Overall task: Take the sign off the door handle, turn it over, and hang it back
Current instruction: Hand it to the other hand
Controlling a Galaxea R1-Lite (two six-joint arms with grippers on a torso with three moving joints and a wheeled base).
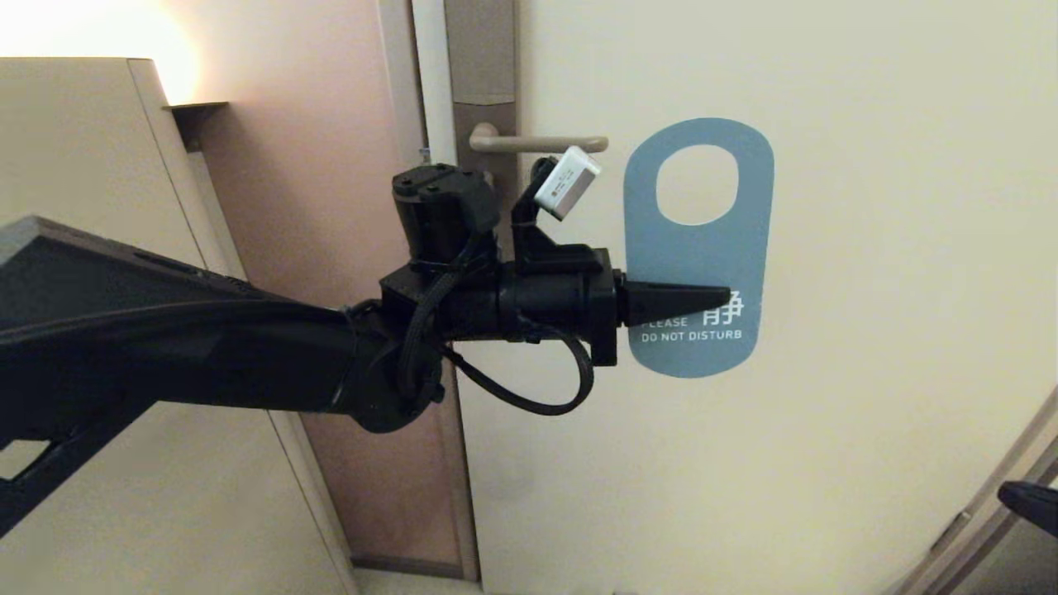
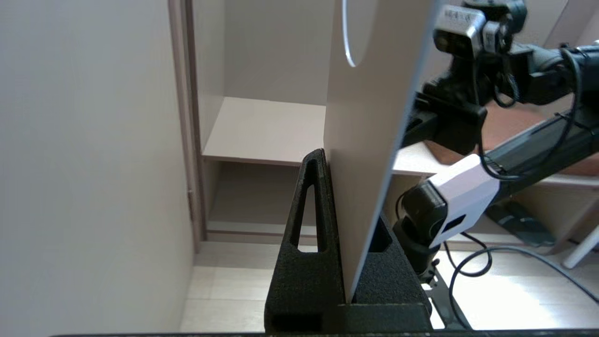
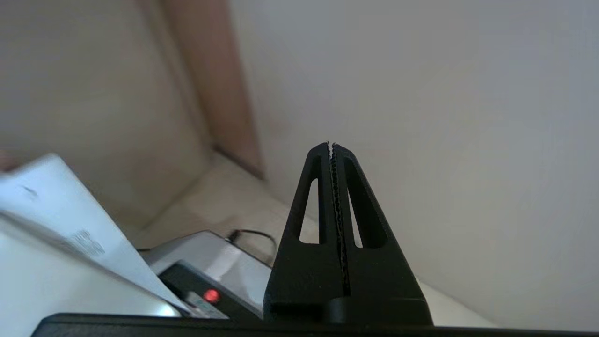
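Blue sign (image 1: 698, 248) clamped in left pincer (image 1: 717, 298), off handle (image 1: 537, 143).

The sign (image 1: 699, 248), a flat blue card with rounded ends and an oval hole near its top, is held upright clear of the door handle (image 1: 537, 142), just right of the lever's tip, "DO NOT DISTURB" facing outward, its lower part pinched.

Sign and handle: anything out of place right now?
The sign is off the handle, held upright in the air beside it, pinched near its lower end by the left gripper. Its hole is clear of the lever. Nothing looks bent or damaged. The right gripper is moving, shut.
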